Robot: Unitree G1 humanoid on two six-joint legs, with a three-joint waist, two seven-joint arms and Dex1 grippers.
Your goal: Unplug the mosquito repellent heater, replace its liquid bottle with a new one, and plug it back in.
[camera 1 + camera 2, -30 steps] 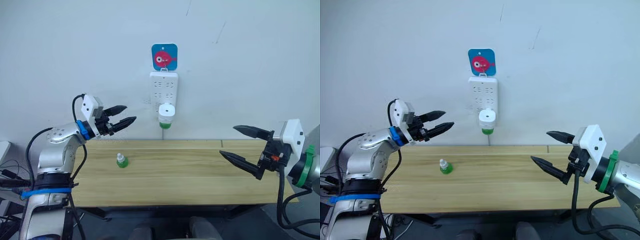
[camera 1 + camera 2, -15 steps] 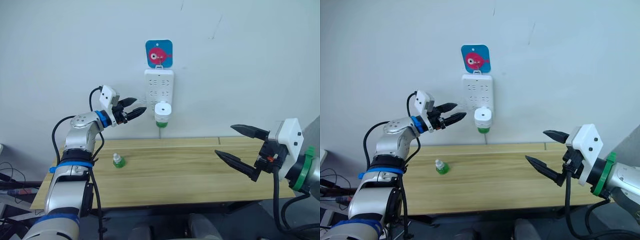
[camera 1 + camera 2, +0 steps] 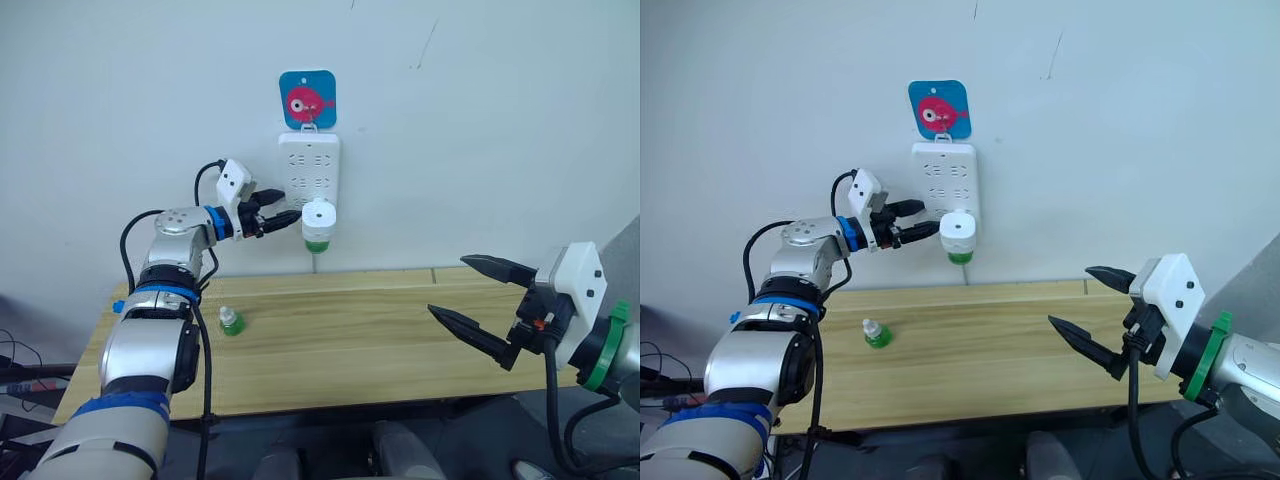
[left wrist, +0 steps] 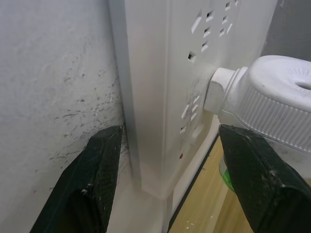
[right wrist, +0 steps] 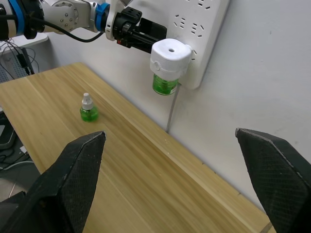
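Note:
The white mosquito repellent heater (image 3: 318,216) is plugged into the lower part of a wall power strip (image 3: 308,165), with a green liquid bottle (image 3: 316,244) hanging under it. My left gripper (image 3: 283,206) is open just left of the heater, level with it. In the left wrist view its fingers (image 4: 95,179) straddle the strip's edge, and the heater (image 4: 272,111) sits by the other finger, untouched. A second small green bottle (image 3: 231,321) stands on the table's left part. My right gripper (image 3: 448,286) hovers open over the table's right end, empty.
The wooden table (image 3: 350,345) stands against the white wall. A blue card with a red fish (image 3: 307,99) hangs above the power strip. A thin cord (image 5: 171,112) drops from the strip to the tabletop.
My left gripper has moved right and toward the wall, from beside the table's left end to just next to the heater. The view has shifted. The right gripper has held its place.

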